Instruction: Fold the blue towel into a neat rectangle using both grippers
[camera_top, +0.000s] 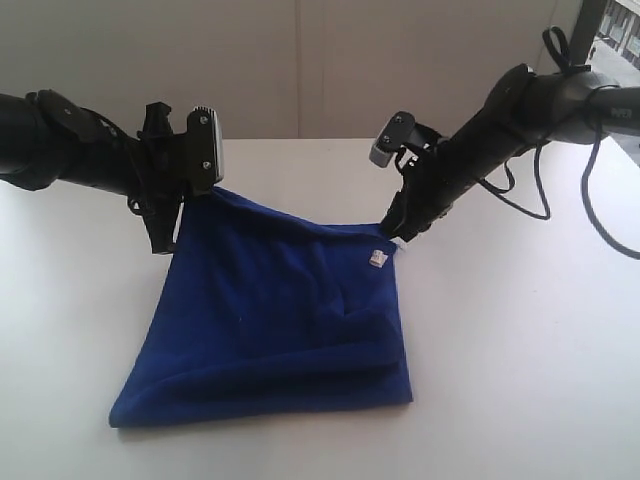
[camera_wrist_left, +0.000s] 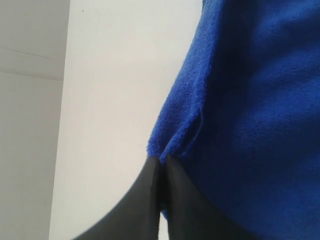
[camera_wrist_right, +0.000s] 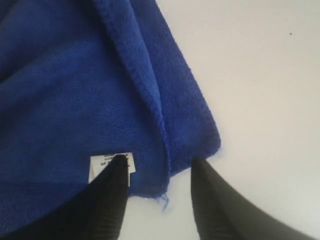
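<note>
The blue towel (camera_top: 270, 310) lies doubled over on the white table, its folded edge nearest the camera. Its far left corner is raised off the table, and my left gripper (camera_top: 200, 190) is shut on it. In the left wrist view the two black fingertips (camera_wrist_left: 161, 159) pinch the towel (camera_wrist_left: 250, 100) at its edge. My right gripper (camera_top: 398, 235) stands open at the far right corner. In the right wrist view its fingers (camera_wrist_right: 160, 161) are apart with the towel's corner (camera_wrist_right: 190, 135) between them, and one tip covers the white tag (camera_wrist_right: 97, 167), (camera_top: 378, 257).
The white table (camera_top: 520, 380) runs out on every side of the towel. Black cables (camera_top: 540, 200) hang from the right arm down to the table at the right. A pale wall (camera_top: 300, 60) stands behind.
</note>
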